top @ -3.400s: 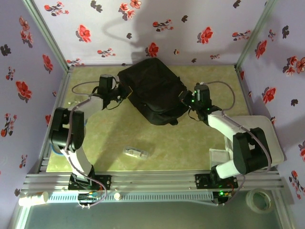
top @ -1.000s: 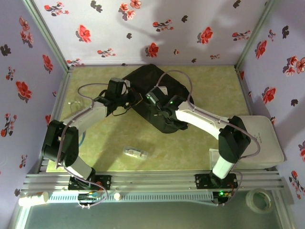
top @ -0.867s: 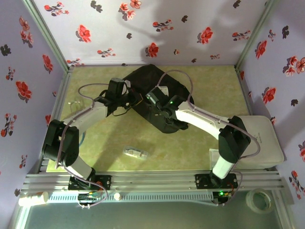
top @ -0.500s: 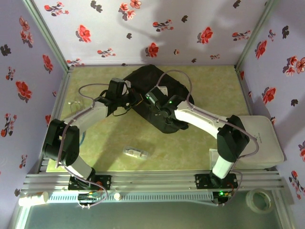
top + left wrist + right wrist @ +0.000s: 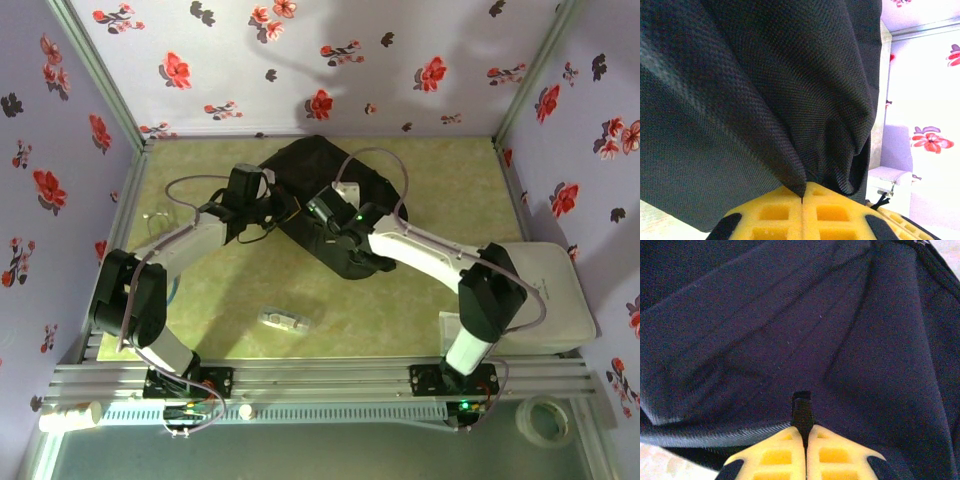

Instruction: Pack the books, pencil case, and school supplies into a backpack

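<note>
judged limp and yielding, the backpack [image 5: 305, 165] is pinched at a fabric fold [image 5: 790, 167] by the left gripper [image 5: 802, 202] and at a firmer black tab [image 5: 801, 407] by the right gripper [image 5: 805, 435].

Tabletop [image 5: 410, 310] lies open near the pencil case [image 5: 286, 320] (backpack [image 5: 305, 165] blocks the far middle).

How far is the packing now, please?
Done: nothing certain. The pencil case lies on the table, outside the backpack. In hand: the left gripper pinches backpack fabric, the right gripper a small black tab on it. Left: get the case inside.
</note>
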You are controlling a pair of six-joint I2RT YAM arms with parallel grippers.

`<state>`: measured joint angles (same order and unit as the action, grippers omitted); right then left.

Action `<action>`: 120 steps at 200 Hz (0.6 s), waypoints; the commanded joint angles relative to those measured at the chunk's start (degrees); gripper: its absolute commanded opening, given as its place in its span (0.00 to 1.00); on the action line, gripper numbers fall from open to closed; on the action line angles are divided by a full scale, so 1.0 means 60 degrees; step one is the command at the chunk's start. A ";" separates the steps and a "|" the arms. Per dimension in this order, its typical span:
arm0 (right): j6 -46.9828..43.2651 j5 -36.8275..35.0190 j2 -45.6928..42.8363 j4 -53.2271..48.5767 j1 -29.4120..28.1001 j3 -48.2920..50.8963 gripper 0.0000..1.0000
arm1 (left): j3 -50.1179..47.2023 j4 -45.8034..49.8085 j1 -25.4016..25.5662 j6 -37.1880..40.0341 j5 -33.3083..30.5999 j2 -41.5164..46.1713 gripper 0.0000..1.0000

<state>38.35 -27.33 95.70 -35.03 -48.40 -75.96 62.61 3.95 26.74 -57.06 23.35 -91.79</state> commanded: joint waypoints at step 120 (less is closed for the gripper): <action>0.2146 -0.1524 -0.2079 -0.1283 0.0175 0.2151 0.00 | -0.0279 -0.0189 -0.0471 0.0101 -0.0661 -0.0391 0.00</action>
<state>47.46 -30.44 86.46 -36.51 -48.49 -65.95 62.11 3.66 26.35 -57.08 24.03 -93.38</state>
